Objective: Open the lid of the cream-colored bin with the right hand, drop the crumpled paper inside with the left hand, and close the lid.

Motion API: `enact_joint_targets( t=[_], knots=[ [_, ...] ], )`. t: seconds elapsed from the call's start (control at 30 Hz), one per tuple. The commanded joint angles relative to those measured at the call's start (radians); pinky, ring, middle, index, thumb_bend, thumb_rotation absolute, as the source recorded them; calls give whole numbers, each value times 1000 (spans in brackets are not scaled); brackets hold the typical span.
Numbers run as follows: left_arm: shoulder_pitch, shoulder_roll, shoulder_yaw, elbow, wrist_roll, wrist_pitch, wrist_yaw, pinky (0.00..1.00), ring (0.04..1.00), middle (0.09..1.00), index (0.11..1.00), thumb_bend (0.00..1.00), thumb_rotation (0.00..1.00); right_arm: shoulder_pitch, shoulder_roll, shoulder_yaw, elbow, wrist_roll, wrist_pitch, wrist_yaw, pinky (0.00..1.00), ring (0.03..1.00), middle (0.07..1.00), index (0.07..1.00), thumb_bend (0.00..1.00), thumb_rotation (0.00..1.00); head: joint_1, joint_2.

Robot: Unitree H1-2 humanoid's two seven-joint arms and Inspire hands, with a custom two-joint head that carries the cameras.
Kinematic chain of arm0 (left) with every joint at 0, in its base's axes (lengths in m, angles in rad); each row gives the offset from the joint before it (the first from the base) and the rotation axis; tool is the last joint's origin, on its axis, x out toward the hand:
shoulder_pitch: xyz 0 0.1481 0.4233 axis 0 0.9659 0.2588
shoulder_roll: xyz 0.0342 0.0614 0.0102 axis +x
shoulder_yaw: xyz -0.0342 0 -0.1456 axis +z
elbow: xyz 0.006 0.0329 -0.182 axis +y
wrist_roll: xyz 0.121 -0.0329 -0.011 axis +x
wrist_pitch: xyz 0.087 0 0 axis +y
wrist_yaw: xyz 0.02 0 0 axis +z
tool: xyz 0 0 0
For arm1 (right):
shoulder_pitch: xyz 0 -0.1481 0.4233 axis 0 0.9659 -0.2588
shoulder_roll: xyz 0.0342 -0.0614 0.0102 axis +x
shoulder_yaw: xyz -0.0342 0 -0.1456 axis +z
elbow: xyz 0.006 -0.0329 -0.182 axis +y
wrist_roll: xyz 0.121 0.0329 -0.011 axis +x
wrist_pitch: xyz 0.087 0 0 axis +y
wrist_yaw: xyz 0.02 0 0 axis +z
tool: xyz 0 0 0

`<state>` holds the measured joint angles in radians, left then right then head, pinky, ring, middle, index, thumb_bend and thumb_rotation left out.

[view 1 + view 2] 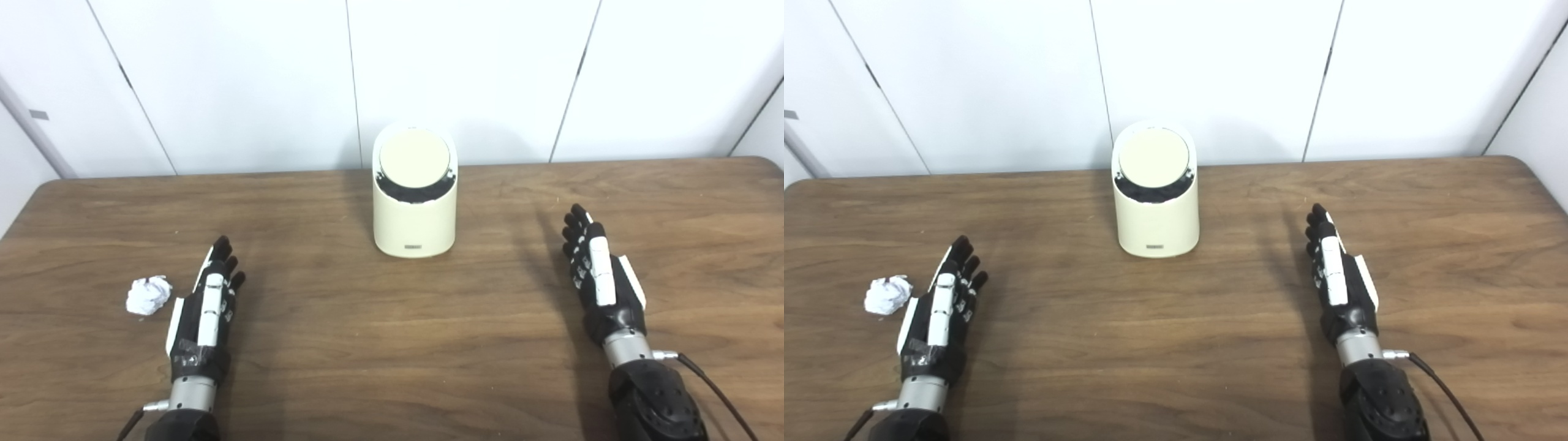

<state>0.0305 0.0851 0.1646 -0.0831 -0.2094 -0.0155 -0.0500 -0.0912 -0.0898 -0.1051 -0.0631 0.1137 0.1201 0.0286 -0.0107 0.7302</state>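
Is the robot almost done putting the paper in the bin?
No, nothing looks done yet. The paper lies on the table, just left of the left hand, which is open and holds nothing. The right hand is open too, away from the bin, and the lid looks closed. All steps are left: open the lid, drop the paper in, close it.
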Motion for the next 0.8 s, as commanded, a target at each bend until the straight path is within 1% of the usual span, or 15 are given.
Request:
enact_joint_targets(
  t=[0.0,0.57,0.77],
  knots=[
    [-12,14,5,-10,-5,-2,-3,1000,1000,998,985,486,832,-11,1,4,-7,3,-9,4,1000,986,980,975,528,1000,0,1],
    [-14,13,5,-14,-5,6,0,1000,1000,996,981,499,821,-11,2,2,-7,8,-11,5,1000,985,980,970,535,1000,-3,1],
    [-13,10,4,-3,4,-12,2,1000,994,990,977,497,816,-14,0,-1,1,11,-18,6,1000,987,978,962,542,1000,-4,-7]
  ],
)
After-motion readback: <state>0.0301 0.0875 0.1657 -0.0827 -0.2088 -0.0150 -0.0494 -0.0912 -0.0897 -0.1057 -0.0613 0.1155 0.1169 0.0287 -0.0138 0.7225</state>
